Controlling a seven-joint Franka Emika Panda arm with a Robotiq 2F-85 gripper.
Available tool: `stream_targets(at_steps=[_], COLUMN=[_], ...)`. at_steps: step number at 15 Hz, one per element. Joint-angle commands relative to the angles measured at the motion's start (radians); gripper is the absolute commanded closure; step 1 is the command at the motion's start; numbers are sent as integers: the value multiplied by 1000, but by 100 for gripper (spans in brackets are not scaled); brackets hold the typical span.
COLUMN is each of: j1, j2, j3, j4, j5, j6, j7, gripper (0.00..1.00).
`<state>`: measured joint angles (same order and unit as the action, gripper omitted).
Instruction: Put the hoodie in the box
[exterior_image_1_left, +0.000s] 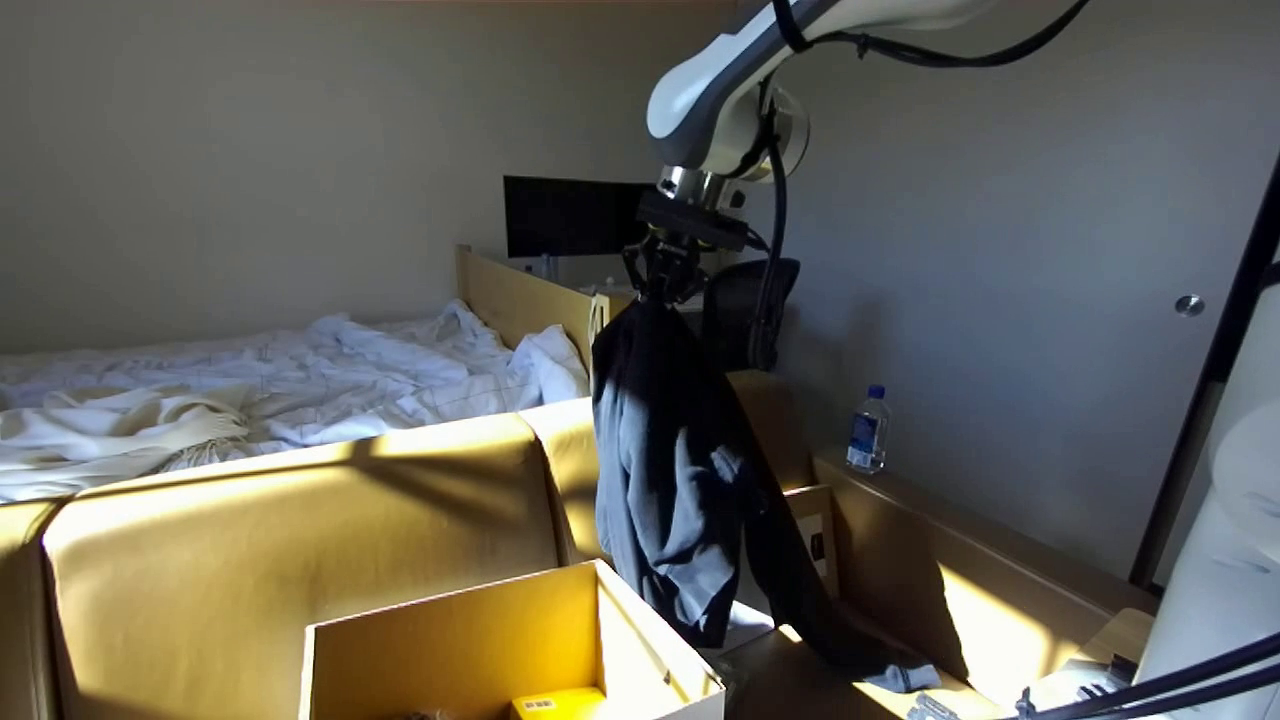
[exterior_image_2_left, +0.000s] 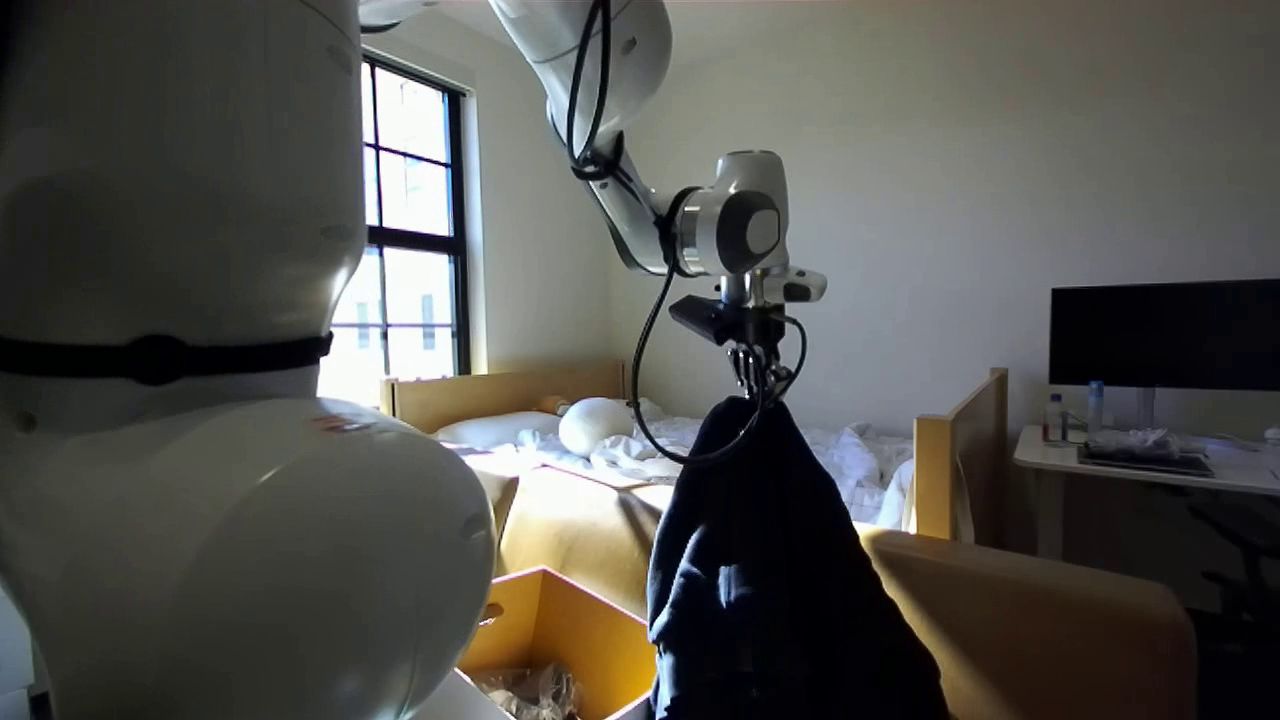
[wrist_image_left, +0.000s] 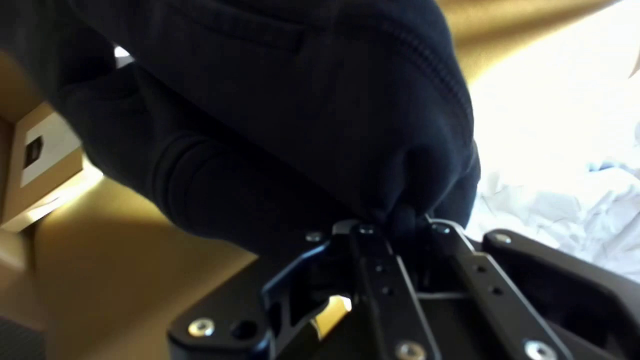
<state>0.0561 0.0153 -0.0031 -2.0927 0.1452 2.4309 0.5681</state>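
The dark hoodie (exterior_image_1_left: 665, 480) hangs in the air just beside the open box (exterior_image_1_left: 450, 640), to its right in both exterior views and outside its walls, long axis close to upright. One sleeve slants down and away from the box, its cuff low by the seat of the tan couch (exterior_image_1_left: 300, 530); whether the cuff rests there, or the hem brushes the box, I cannot tell. The gripper (wrist_image_left: 401, 229) is directly above the hoodie and higher than the box rim, its fingers narrowed on a bunched fold of cloth. The remaining move, I judge, is sideways: the gripper should bring its load over the box mouth, high enough for the hem to clear the wall, then lower and let go; the slanting sleeve seems likeliest to drape outside. The box already has things in it: a yellow package (exterior_image_1_left: 558, 705) and, in an exterior view, crumpled clear plastic (exterior_image_2_left: 540, 690). Across the hoodie from the box is what looks like a second carton (exterior_image_1_left: 815, 518), mostly hidden, its contents out of sight. The couch back rises behind the box, rumpled white bedding (exterior_image_1_left: 340, 390) beyond that, and a water bottle (exterior_image_1_left: 868, 432) stands well apart from the box on the couch arm.
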Motion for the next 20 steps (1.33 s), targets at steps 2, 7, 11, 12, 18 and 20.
stream_targets(at_steps=[2, 7, 11, 12, 18, 20], j1=[-16, 10, 20, 18, 23, 26], j2=[-46, -124, -142, -145, -146, -151], j3=[7, 33, 97, 116, 231, 270], j4=[21, 20, 131, 168, 415, 496], j5=[-71, -22, -91, -132, -381, -493], j6=[-57, -29, 25, 32, 16, -5], j7=[47, 29, 189, 235, 628, 755], gripper=[87, 97, 97, 97, 97, 97])
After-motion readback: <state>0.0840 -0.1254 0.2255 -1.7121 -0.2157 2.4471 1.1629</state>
